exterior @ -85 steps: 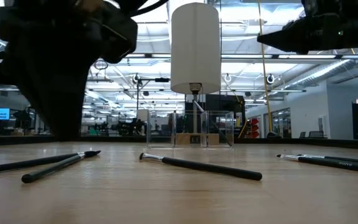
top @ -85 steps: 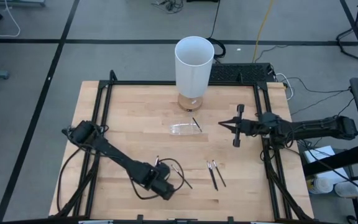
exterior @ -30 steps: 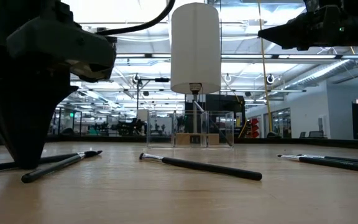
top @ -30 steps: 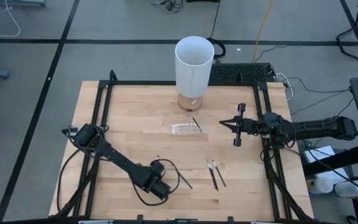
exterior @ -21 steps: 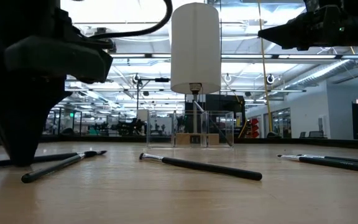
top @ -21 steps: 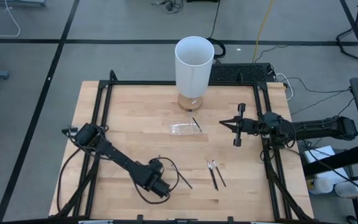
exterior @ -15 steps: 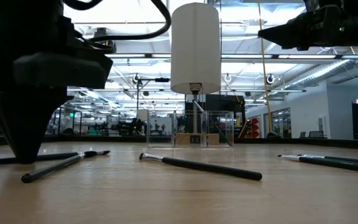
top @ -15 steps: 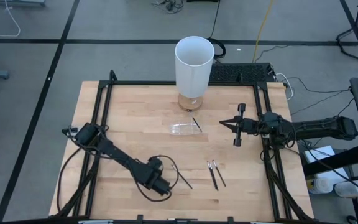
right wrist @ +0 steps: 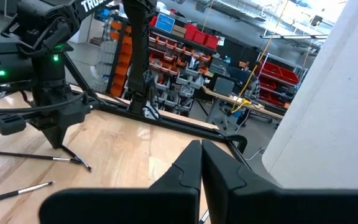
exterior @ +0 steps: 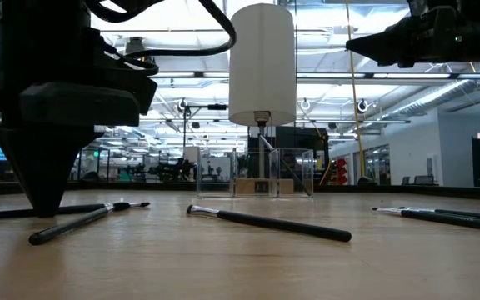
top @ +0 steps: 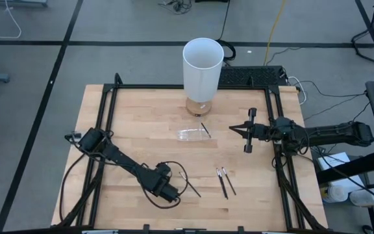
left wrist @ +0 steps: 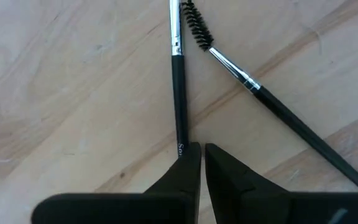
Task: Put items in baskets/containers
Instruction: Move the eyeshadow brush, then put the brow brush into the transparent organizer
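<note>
— Down at the surface's near edge, what is the left gripper (left wrist: 196, 149) doing?
— Fingers nearly shut, holding nothing, tips touching one stick (left wrist: 178, 74); the clear container (top: 192, 134) sits well apart.
— How will it handle?
— Probably light, stiff, prone to rolling; pinch mid-shaft. Right gripper (top: 245, 138) waits, closed, empty.

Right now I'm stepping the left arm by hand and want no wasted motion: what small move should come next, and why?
Probably open the left gripper slightly and nudge it sideways over the dark brush. Its fingers look nearly shut with nothing between them, and the handle lies just beside one tip. The clear container waits farther up the table.
</note>
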`<move>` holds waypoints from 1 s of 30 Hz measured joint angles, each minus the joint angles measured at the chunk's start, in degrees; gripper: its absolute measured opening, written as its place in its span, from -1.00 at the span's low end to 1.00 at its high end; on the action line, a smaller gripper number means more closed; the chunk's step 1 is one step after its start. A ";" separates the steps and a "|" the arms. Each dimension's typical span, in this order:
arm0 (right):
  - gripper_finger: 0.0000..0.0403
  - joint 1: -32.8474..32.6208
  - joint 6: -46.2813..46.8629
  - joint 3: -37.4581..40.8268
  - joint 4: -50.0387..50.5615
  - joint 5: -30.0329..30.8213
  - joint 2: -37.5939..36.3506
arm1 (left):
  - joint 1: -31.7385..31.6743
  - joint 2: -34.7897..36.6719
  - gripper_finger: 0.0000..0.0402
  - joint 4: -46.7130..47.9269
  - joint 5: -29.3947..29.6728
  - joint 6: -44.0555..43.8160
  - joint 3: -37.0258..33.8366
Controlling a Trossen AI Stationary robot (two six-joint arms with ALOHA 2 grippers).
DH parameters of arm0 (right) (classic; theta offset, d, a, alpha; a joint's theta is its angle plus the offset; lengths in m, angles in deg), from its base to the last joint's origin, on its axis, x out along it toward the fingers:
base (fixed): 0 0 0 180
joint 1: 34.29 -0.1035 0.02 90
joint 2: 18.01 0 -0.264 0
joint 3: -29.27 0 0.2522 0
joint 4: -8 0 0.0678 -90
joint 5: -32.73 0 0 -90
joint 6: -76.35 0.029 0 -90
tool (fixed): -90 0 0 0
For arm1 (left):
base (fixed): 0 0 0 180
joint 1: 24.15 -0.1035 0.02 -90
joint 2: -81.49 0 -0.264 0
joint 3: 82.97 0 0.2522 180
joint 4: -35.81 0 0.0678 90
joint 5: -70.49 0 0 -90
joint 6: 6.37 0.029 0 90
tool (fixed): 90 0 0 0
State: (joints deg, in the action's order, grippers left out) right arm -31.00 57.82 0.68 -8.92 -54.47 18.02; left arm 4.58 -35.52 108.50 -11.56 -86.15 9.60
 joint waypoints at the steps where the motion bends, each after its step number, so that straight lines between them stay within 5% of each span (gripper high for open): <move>1: -1.00 0.00 0.00 0.00 -0.16 0.00 0.00 | -0.11 0.17 -0.85 -0.04 -0.27 0.07 0.06; 30: -1.00 0.00 -0.57 0.00 -0.25 0.07 0.00 | -6.08 0.07 -0.85 -14.27 0.71 10.82 0.83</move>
State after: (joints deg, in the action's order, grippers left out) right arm -31.00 57.25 0.68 -9.17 -54.39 18.02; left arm -1.51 -35.45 94.23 -10.84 -75.33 10.43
